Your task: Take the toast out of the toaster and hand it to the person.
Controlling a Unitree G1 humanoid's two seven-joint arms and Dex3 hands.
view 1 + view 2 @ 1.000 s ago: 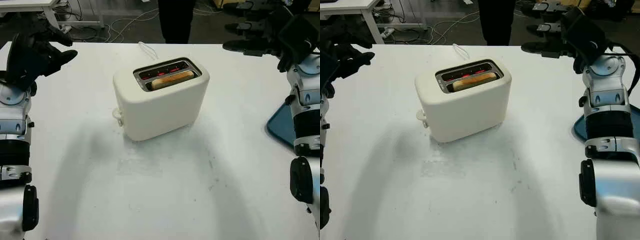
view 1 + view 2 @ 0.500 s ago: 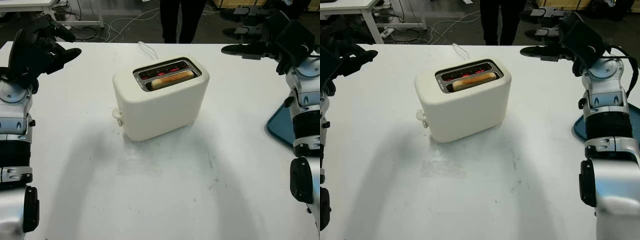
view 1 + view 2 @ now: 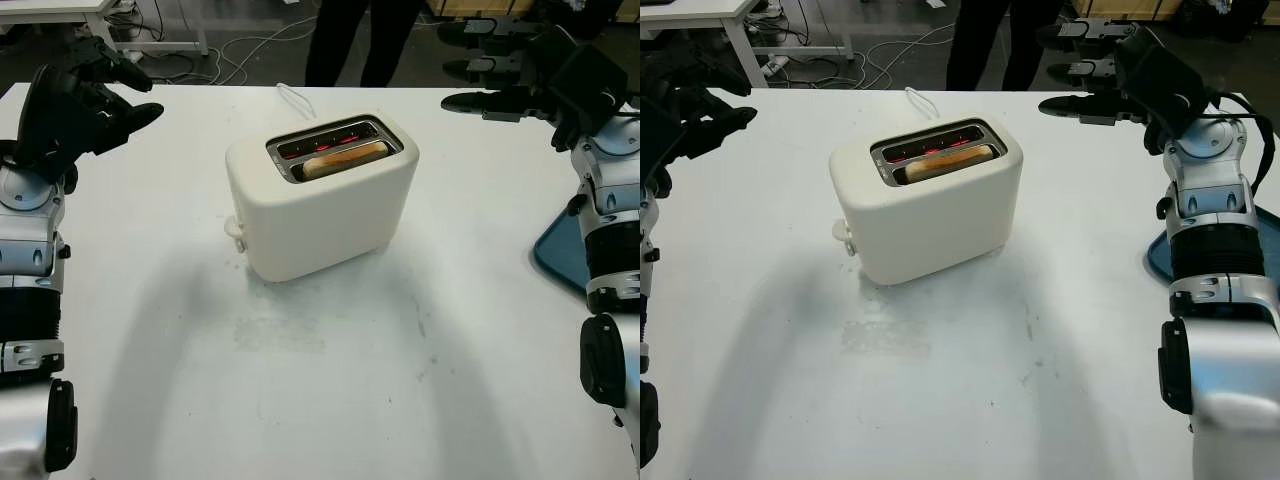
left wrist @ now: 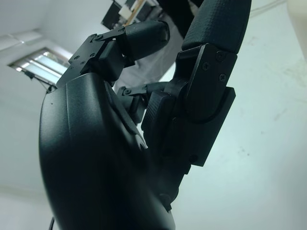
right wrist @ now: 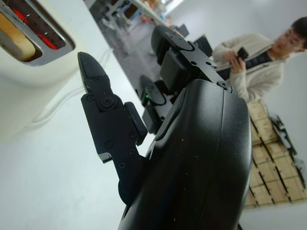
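Toast sits in the near slot of the toaster mid-surface, with nearly closed, empty left hand far left and open right hand far right, person beyond.

I see a cream toaster with red-glowing slots, golden-brown toast, a white tabletop, and a blue tray at its right edge

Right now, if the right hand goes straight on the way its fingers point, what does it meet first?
Probably nothing: the right hand, open, points leftward across the table's far edge, behind the toaster. That line looks free, though depth is unclear near the person standing beyond.
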